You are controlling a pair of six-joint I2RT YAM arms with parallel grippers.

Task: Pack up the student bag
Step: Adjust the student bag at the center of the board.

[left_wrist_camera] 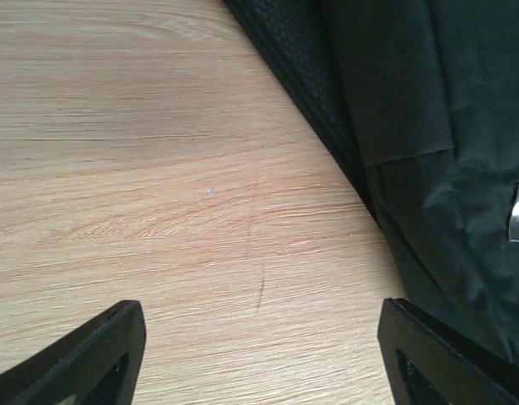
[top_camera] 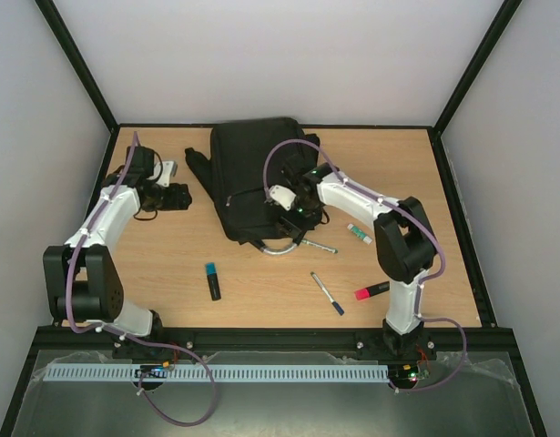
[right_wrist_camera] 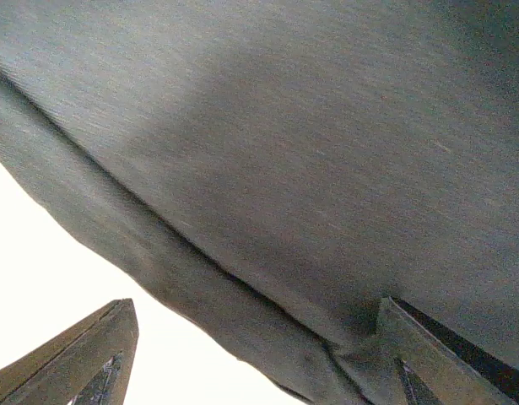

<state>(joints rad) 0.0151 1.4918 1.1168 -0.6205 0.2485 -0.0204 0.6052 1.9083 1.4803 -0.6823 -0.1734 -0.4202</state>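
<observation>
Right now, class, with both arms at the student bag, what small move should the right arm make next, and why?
Probably close the right end effector on the student bag fabric. It stands open with dark cloth filling the gap, one tip against a fold. The left end effector hangs open over the table beside the bag, and the pens lie unpacked.

Light wooden table point(top_camera: 170, 273); plain white walls point(top_camera: 261, 55); black frame point(top_camera: 79, 64).
</observation>
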